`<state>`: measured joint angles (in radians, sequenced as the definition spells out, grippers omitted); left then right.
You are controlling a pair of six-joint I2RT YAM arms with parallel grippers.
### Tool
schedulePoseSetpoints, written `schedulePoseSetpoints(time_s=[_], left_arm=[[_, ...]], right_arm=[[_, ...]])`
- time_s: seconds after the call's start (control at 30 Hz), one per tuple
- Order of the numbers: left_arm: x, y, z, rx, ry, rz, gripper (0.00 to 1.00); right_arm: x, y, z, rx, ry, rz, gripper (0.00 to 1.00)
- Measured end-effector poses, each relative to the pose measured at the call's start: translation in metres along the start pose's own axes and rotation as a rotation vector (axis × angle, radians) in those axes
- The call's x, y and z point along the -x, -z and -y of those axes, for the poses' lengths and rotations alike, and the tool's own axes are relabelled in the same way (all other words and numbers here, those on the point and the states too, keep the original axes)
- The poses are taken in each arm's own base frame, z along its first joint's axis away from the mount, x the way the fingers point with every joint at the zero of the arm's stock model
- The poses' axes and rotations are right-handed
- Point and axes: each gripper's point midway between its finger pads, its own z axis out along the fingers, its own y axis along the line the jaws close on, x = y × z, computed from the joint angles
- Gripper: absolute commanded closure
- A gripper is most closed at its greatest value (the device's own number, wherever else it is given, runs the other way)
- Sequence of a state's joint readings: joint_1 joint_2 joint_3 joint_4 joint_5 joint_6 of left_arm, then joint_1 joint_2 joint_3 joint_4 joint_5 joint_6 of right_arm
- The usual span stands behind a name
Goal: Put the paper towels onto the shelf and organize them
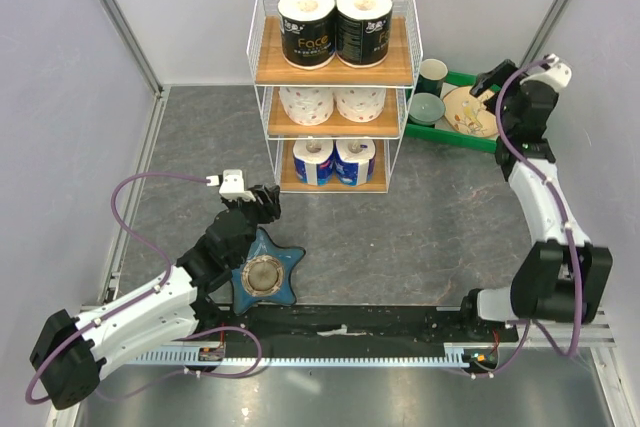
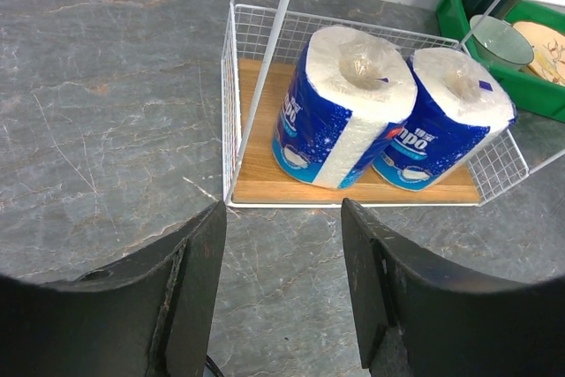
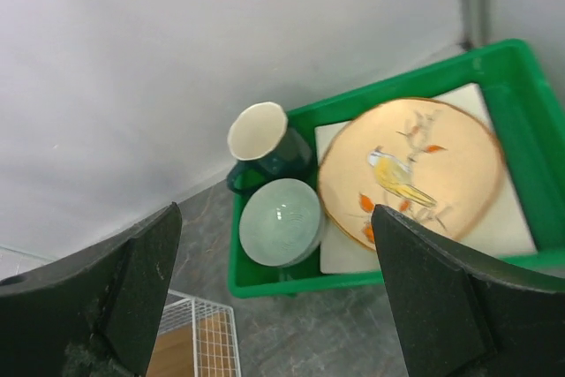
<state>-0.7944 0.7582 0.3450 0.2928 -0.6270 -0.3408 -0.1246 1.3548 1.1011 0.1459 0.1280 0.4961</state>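
Observation:
The shelf (image 1: 399, 65) stands at the back middle with the paper towels on all three tiers. Two black-wrapped rolls (image 1: 307, 27) are on top, two white rolls (image 1: 306, 104) in the middle and two blue-white rolls (image 1: 313, 161) at the bottom. In the left wrist view the blue-white pair (image 2: 349, 103) stands upright side by side on the bottom board (image 2: 265, 178). My left gripper (image 2: 282, 218) hovers in front of the shelf's left corner, open, with only floor between its fingers. My right gripper (image 3: 275, 209) is open wide above the green tray, holding nothing.
A blue star-shaped dish (image 1: 265, 275) lies beside my left arm. The green tray (image 3: 291, 284) right of the shelf holds a dark cup (image 3: 258, 134), a pale bowl (image 3: 281, 221) and a bird plate (image 3: 410, 169). Walls close in on three sides.

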Motion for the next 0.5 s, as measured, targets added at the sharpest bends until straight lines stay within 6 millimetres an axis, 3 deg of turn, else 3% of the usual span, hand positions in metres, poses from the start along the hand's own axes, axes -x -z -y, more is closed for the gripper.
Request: schedulePoseSetpoints(time_s=[0.1,0.2,0.5], left_arm=[[0.0,0.0,0.0,0.0,-0.001,-0.001,0.38],[-0.001,0.0,0.0,0.001,-0.001,-0.002,0.38],[-0.002,-0.001,0.0,0.004,-0.007,-0.01,0.38]], right_arm=[[-0.008,-0.024,-0.01,0.132,-0.005,-0.07,0.03],[-0.01,-0.033,-0.025,0.297,-0.043,-0.104,0.02],[0.004,-0.013,-0.097,0.716,-0.049,-0.147,0.02]])
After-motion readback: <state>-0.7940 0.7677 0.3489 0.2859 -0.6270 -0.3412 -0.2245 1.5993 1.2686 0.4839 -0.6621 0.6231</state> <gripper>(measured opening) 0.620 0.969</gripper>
